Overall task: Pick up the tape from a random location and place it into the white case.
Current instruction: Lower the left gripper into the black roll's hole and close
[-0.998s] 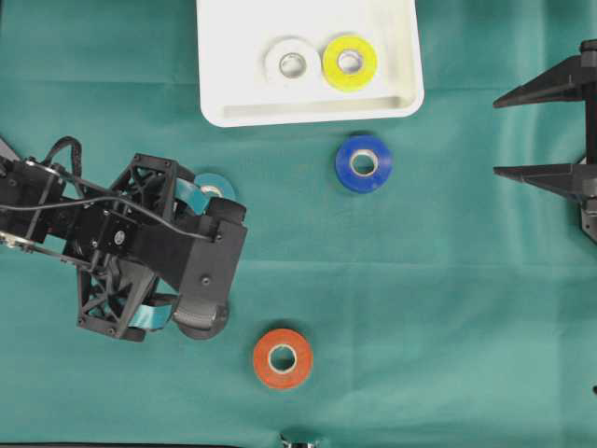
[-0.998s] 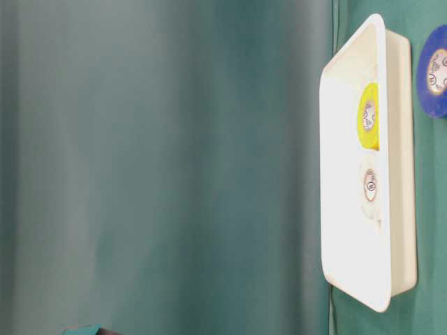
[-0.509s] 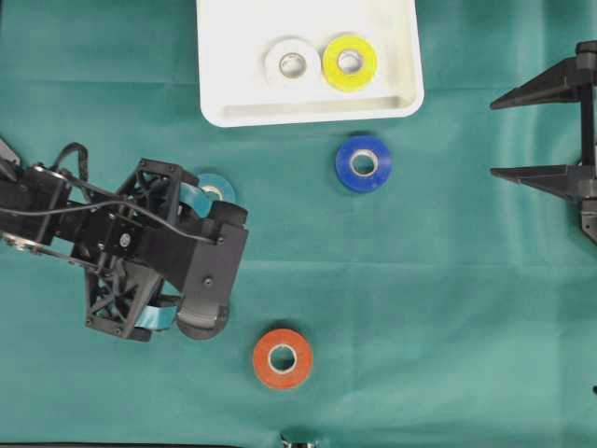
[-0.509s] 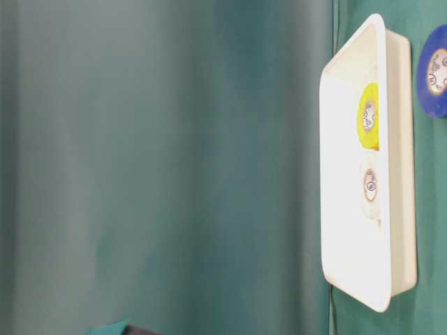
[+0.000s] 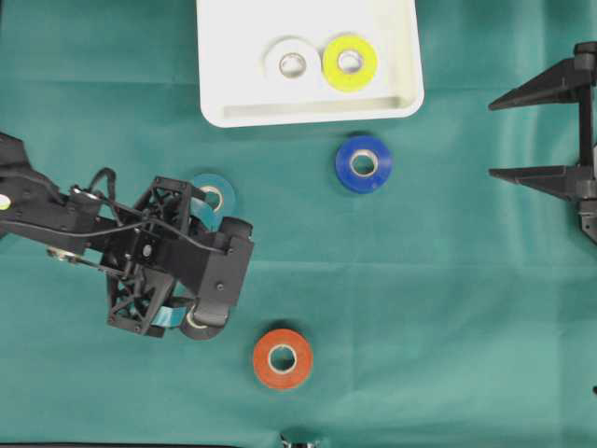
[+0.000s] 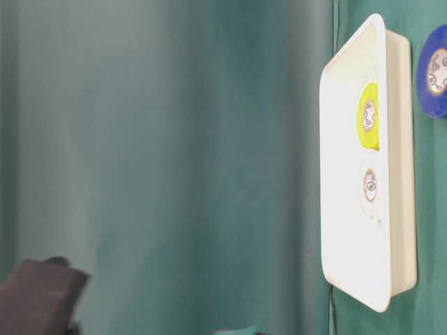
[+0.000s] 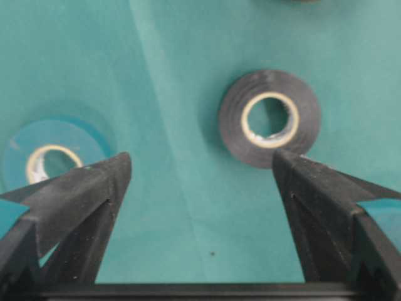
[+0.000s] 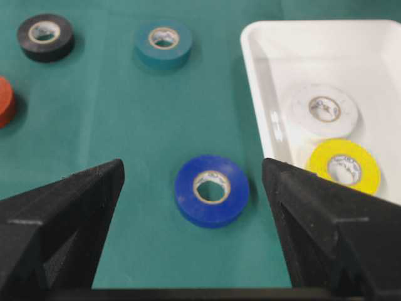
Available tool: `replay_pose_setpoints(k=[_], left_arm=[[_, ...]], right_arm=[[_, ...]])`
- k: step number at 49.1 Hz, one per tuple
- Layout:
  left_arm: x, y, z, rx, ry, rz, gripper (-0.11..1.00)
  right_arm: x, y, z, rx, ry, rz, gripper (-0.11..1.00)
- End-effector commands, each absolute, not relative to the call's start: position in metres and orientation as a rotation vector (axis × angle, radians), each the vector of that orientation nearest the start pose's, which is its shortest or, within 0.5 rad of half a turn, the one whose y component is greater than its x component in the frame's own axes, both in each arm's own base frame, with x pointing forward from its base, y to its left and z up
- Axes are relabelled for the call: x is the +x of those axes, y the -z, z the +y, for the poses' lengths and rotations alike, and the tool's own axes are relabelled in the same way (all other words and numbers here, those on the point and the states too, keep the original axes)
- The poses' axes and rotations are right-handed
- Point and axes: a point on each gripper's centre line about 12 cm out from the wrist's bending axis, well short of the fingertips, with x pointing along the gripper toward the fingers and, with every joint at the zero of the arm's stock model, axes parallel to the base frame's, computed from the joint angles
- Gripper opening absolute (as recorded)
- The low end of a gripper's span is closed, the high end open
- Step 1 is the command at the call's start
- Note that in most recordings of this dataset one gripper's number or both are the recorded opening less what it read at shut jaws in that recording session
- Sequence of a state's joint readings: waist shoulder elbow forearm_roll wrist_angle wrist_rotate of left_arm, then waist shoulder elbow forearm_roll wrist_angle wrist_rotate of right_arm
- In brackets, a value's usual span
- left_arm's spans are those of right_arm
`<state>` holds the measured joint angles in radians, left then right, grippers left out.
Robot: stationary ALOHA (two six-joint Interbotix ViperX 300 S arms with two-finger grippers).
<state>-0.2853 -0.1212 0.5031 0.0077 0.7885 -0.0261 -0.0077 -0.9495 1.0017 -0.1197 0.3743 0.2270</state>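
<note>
Desk [image 5: 448, 308], green cloth cover: carries every item below.

White case [image 5: 216, 65], shallow white rectangular plastic tray with raised rim, top centre of the overhead frame. Holds one white tape roll [image 5: 292, 62] and one yellow tape roll [image 5: 350, 62] side by side; I read these as deliveries already made.

Left end effector [image 7: 200, 169], black, lower left of the overhead frame: jaws spread wide, gripping nothing. In its wrist view it straddles the cloth between two rolls, right fingertip just beside the black tape roll [image 7: 269, 118], my likely pick.

Right end effector [image 8: 194, 182], right edge overhead: jaws wide apart, empty, parked clear of the left arm's work.

Loose rolls, all flat, well apart:
- blue tape roll [image 5: 364, 163], just below the case
- orange tape roll [image 5: 283, 358], bottom centre
- teal tape roll [image 5: 215, 193], partly under the left arm
</note>
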Motion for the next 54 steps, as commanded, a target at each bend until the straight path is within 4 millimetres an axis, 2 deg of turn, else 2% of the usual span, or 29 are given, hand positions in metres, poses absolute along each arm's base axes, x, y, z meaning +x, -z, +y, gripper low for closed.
replay_pose_setpoints(k=[1, 28, 54], left_arm=[[0.335, -0.209, -0.1, 0.149, 0.241, 1.147, 0.99], [0.341, -0.163, -0.11, 0.154, 0.261, 1.132, 0.99], [0.347, -0.117, -0.113, 0.167, 0.261, 1.191, 0.99]], right_arm=[[0.2, -0.29, -0.007, 0.102, 0.076, 0.411, 0.86], [0.201, -0.288, -0.008, 0.103, 0.079, 0.422, 0.86], [0.202, -0.286, -0.008, 0.1, 0.081, 0.429, 0.86]])
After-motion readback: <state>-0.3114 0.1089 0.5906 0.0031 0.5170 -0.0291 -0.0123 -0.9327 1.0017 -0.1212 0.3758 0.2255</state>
